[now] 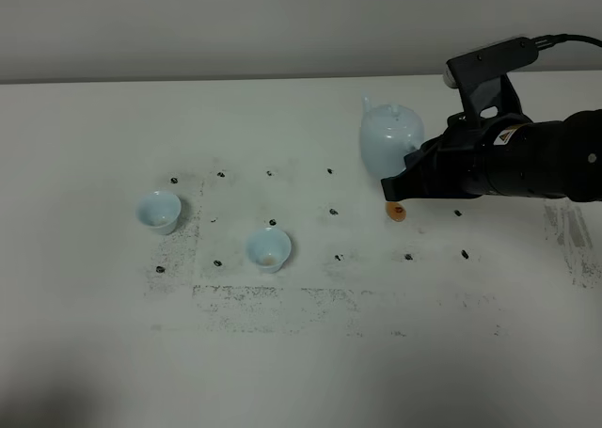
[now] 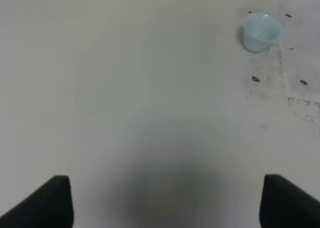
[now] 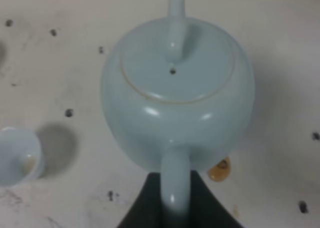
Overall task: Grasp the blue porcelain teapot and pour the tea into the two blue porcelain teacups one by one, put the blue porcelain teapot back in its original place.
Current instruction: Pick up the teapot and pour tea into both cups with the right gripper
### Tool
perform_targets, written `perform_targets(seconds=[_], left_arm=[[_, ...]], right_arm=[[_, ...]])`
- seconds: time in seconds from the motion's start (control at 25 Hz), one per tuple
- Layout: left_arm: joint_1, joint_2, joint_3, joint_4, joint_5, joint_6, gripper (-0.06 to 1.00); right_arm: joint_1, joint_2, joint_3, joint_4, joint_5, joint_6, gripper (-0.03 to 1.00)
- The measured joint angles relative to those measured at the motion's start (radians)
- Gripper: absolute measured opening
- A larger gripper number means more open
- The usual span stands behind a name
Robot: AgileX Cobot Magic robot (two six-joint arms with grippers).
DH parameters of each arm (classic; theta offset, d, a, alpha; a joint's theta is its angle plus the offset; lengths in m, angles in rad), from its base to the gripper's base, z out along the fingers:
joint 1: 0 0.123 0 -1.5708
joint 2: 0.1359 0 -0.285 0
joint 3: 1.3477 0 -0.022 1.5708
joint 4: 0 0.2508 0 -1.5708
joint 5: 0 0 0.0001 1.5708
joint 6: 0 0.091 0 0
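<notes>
Right pincer (image 3: 175,208) clamped on teapot (image 3: 177,102) handle, spout pointing straight away, left pincer (image 2: 165,200) apart

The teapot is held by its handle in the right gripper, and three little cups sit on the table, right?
No, two cups, not three: the exterior high view shows one teacup and a second teacup on the table. The right gripper does hold the teapot by its handle.

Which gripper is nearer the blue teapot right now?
Right. The right gripper is shut on the blue porcelain teapot by its handle. The left gripper hangs open over the table, far off: its wrist view shows one teacup and no teapot.
</notes>
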Motion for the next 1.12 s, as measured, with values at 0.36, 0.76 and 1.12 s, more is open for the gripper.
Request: perform_targets(seconds=[0.36,0.76,1.12], left_arm=[[0.0,0.0,0.0,0.0,0.0,0.0,0.72],[0.0,0.0,0.0,0.0,0.0,0.0,0.72],[0.0,0.0,0.0,0.0,-0.001,0.0,0.72]], right_arm=[[0.0,0.0,0.0,0.548,0.047,-0.627,0.04],[0.0,0.065,-0.044,0.759,0.121,-0.944,0.04],[0.0,0.252,-0.26,0.699,0.267,-0.979,0.04]])
